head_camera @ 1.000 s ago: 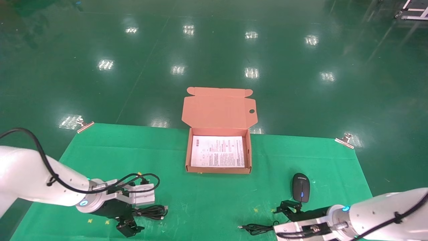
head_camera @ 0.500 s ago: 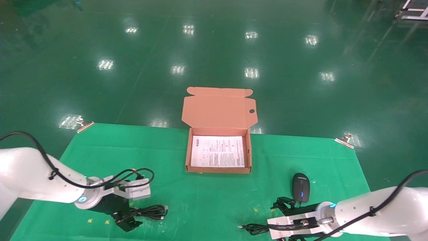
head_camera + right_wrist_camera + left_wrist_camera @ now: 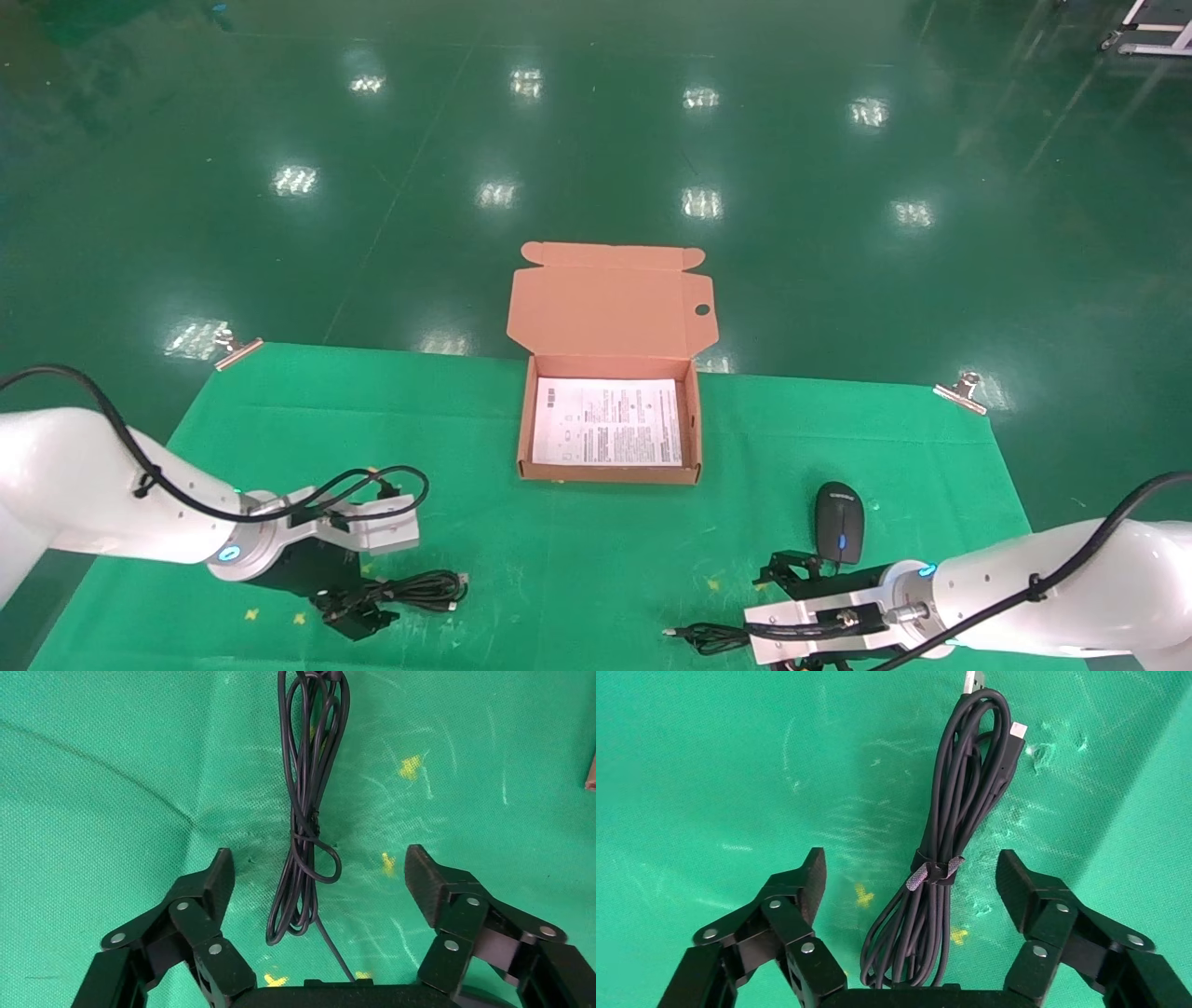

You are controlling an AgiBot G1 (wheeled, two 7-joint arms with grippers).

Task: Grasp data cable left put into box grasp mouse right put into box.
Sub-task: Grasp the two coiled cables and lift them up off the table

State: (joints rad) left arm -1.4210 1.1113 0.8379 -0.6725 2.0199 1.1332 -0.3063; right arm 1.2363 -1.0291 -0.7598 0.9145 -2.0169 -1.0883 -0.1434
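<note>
Left gripper, lower centre of the left wrist view, is spread wide and grasps nothing; its black ribbed fingers straddle the data cable without touching it. The cable is a long narrow bundle of matte black loops, cinched at mid-length by a small strap, plug ends at the far tip, lying flat on the woven green mat.

Right gripper is likewise released, jaws apart over the coiled mouse cord. The mouse, smooth and oval, sits at lower right of the head view.

The box, shallow tan cardboard, stands open at centre, a leaflet inside.

Judgement: the cable grasp is in hand; next comes closing on the strapped middle.
</note>
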